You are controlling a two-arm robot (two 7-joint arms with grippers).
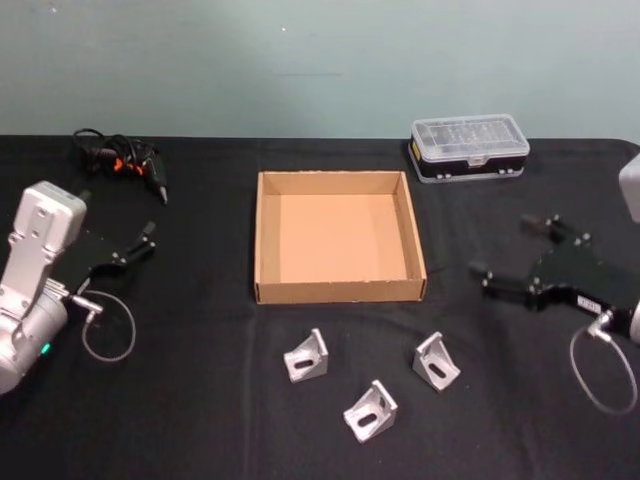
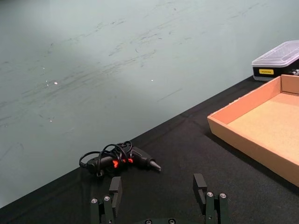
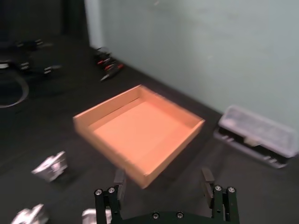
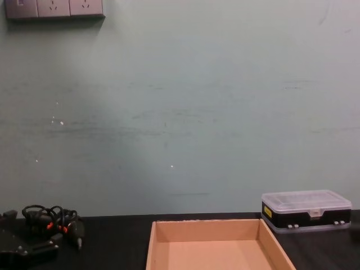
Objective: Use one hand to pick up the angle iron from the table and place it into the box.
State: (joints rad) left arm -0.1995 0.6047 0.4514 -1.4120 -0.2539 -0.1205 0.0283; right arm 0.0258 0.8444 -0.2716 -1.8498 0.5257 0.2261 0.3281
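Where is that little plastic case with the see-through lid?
In the head view, the plastic case sits on the robot's right at the far edge of the table, just beyond the far right corner of the cardboard box.

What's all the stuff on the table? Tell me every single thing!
angle irons: 3, silver, on the table in front of the box
box: 1, tan cardboard, middle of the table, nothing in it
plastic case: 1, clear lid and black base, behind the box on the right
corded tool: 1, black with orange, far left
table: 1, black
left gripper: 1, black, open, left side
right gripper: 1, black, open, right side
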